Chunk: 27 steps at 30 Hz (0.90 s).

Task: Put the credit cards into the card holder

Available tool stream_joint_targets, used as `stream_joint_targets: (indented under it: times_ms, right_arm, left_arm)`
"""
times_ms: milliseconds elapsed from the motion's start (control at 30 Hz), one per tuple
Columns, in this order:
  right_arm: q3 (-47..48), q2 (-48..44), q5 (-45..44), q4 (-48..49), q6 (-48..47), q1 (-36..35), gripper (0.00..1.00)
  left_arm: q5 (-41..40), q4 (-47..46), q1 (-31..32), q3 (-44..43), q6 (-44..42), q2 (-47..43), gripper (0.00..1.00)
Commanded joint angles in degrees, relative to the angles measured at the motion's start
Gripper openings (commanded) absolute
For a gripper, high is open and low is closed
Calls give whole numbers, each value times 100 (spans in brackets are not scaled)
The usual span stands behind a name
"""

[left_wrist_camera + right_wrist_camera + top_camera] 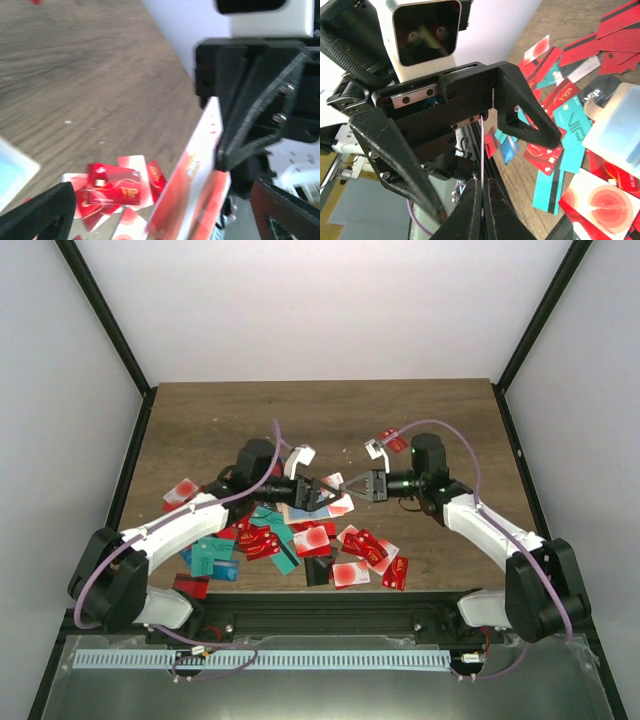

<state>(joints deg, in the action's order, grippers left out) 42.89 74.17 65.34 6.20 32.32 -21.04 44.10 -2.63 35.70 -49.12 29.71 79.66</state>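
A white-and-red credit card (192,185) is held edge-on between the tightly closed fingers of the right gripper (482,205), in the air above the pile of credit cards (285,540). The left gripper (328,492) is spread wide, with one finger on either side of that card and nothing gripped. The card holder (615,117) is laid open among the pile, light blue inside upward.

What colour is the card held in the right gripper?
The card is white with red markings; the left wrist view shows it best.

Glossy plastic cards (312,538), wood-grain table (330,420)
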Motion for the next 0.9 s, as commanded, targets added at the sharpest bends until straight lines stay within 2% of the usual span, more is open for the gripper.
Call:
stream_joint_targets:
  times_ms: [0,133,167,233,367,500,700,867]
  right_arm:
    - [-62,227,-562,227,329,5,1]
    - [-3,530,-949,276,520,62,1]
    - [42,620,-1040,277,555,63,1]
    - [124,791,-1199,277,626,64,1]
    - [235,1159,-1459,416,841,56,1]
    - [344,1565,-1748,621,1037,17,1]
    - [574,2188,-2016,943,1219,-229,1]
    - [786,2567,-2118,1013,1161,-338,1]
  left_arm:
    - [-1374,666,-207,-105,-430,-155,100]
    - [-2535,926,-352,-5,-364,-328,100]
    - [-3062,911,-353,59,-342,-393,100]
    - [-3510,723,-361,277,-389,-576,100]
    - [-3615,278,-375,822,-517,-877,100]
    - [-3620,624,-397,575,-408,-473,100]
    - [-4272,1299,-406,207,-119,341,100]
    - [-4429,1752,-415,-46,-33,878,92]
